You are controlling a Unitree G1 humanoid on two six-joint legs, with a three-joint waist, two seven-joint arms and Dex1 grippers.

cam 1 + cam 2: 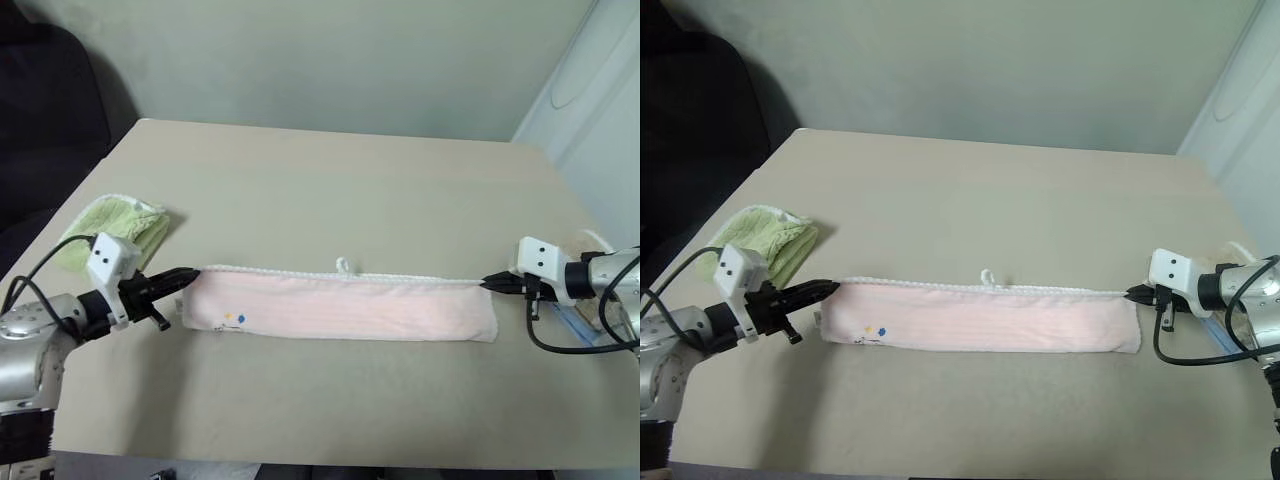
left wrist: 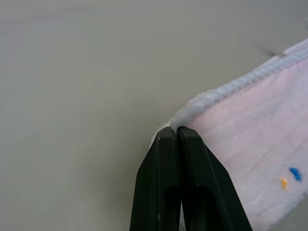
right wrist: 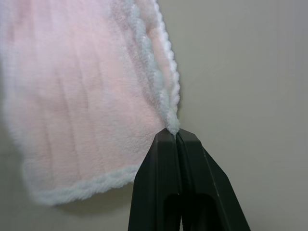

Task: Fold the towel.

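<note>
The pale pink towel (image 1: 340, 305) lies folded into a long narrow strip across the table, its white scalloped edge along the far side with a small loop tab (image 1: 343, 265) at the middle. A small coloured mark (image 1: 233, 319) sits near its left end. My left gripper (image 1: 190, 273) is shut on the towel's far left corner (image 2: 185, 115). At the other end, my right gripper (image 1: 488, 283) is shut on the far right corner (image 3: 172, 124). The strip is stretched straight between the two.
A light green towel (image 1: 115, 228) lies bunched at the table's left edge, just behind my left arm. The beige table (image 1: 330, 180) spreads wide behind the strip. A white cabinet (image 1: 590, 90) stands at the far right.
</note>
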